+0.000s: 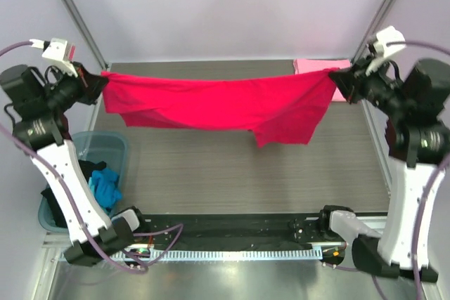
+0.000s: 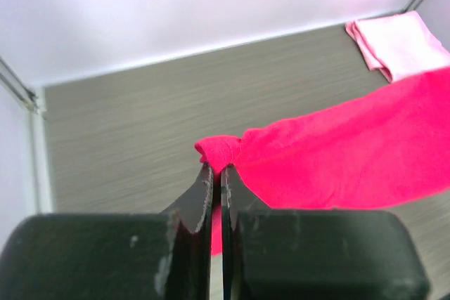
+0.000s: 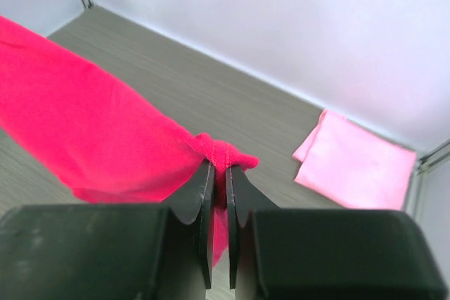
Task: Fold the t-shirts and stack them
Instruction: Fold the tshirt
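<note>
The crimson red t-shirt (image 1: 218,107) hangs stretched in the air across the table between my two grippers, sagging lowest right of centre. My left gripper (image 1: 100,80) is shut on its left end; the left wrist view shows the cloth (image 2: 337,159) bunched between the fingers (image 2: 204,194). My right gripper (image 1: 336,75) is shut on its right end; the right wrist view shows the cloth (image 3: 91,138) pinched in the same way. The light pink t-shirt (image 1: 316,69) lies folded at the table's far right corner, also in the left wrist view (image 2: 397,43) and the right wrist view (image 3: 355,163).
A translucent bin (image 1: 112,147) stands off the table's left edge, holding a bright blue shirt (image 1: 105,186) and a black shirt (image 1: 53,205). The grey wood-grain table (image 1: 232,173) is walled by white panels at the back and sides.
</note>
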Controlling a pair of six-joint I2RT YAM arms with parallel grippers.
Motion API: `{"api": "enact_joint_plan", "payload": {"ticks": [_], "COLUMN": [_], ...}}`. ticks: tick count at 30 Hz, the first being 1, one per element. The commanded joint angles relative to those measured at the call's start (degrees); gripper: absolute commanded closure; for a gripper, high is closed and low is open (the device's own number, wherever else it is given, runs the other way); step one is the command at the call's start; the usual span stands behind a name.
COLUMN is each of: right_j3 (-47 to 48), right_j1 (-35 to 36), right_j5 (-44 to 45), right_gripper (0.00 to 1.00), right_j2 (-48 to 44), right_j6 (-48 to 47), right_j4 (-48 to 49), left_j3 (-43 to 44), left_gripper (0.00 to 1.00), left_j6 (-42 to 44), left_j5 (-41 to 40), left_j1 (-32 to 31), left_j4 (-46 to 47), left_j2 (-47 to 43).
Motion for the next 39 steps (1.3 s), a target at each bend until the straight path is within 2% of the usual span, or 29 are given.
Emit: {"api": "enact_joint_plan", "payload": {"ticks": [1,5,10,17,20,22,25,28,32,33,37,39], "right_j3": [2.3,7.5,8.2,-3.6,-10.3,-14.1,-16.2,-15.2,-10.8,-9.4,3.6,8.8], "right_j1": [-0.2,-0.2,-0.2,-0.2,-0.2,-0.2,-0.1,0.2,0.7,1.0,1.9,2.1], "right_j5": [0.4,1.7,2.8,0.0,0.0,0.5,1.6,2.5,3.9,4.2,5.5,6.3], "right_gripper": [0.99,0.99,0.99,0.99,0.99,0.99,0.99,0.99,0.99,0.99,0.99,0.99], "right_j2": [-6.8,-9.9,-7.3,-0.9,2.3,6.1,11.6,20.3,33.0,38.7,52.5,57.9], "right_j6": [-1.3,-1.1,-1.7,-2.5,-1.9,-1.1,0.7,1.2,1.7,1.7,1.3,1.4], "right_j4": [-3.1,-6.6,-6.9,-3.0,1.1,4.7,9.4,12.8,16.6,17.2,17.0,16.8], "left_j3": [4.4,9.1,8.0,-3.2,-7.6,-8.8,-8.9,-5.3,5.1,7.2,20.8,24.5], "left_gripper": [1.0,1.0,1.0,0.96,0.99,1.0,1.0,1.0,1.0,1.0,0.99,0.99], "left_j6": [5.4,7.9,4.5,4.5,7.7,9.8,8.9,9.1,7.0,6.5,2.7,2.1], "left_j5": [4.0,4.8,3.0,3.5,-2.1,-6.2,-10.3,-13.8,-15.2,-15.6,-17.0,-17.9], "left_j1": [1.1,1.1,1.2,0.8,-4.1,-9.6,-13.2,-14.4,-14.4,-14.4,-15.0,-15.5], "left_j4": [-6.2,-11.5,-7.1,-4.6,-5.6,-6.0,-3.6,-2.8,-2.3,-1.9,-1.9,-1.6], "left_j2": [-4.4,-4.8,-2.2,3.1,6.9,10.0,18.3,29.1,41.8,47.1,59.2,62.9]}}
